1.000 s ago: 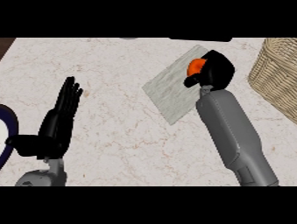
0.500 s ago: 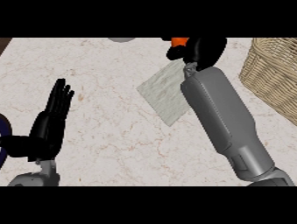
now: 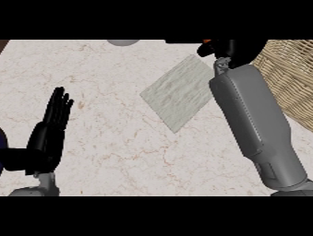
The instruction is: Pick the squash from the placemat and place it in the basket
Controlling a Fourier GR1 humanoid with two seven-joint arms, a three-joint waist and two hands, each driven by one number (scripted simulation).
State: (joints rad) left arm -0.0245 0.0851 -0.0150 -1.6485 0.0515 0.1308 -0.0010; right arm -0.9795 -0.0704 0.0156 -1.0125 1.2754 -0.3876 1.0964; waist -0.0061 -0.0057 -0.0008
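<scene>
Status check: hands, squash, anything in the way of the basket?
Right hand shut on squash, off the placemat. Left hand open, resting at lower left. Basket to the right, nothing visible between.

Right forearm: grey, long, running from the lower right edge up toward the top of the view, leaning slightly left.
Right hand (image 3: 235,47): black, at the top edge, partly cut off, fingers curled round the squash (image 3: 204,48), of which only a small orange part shows at its left side.
Left forearm: only a short grey stub at the lower left edge.
Left hand (image 3: 46,136): black, resting at lower left, fingers straight and pointing up, thumb sticking out to the left.
</scene>
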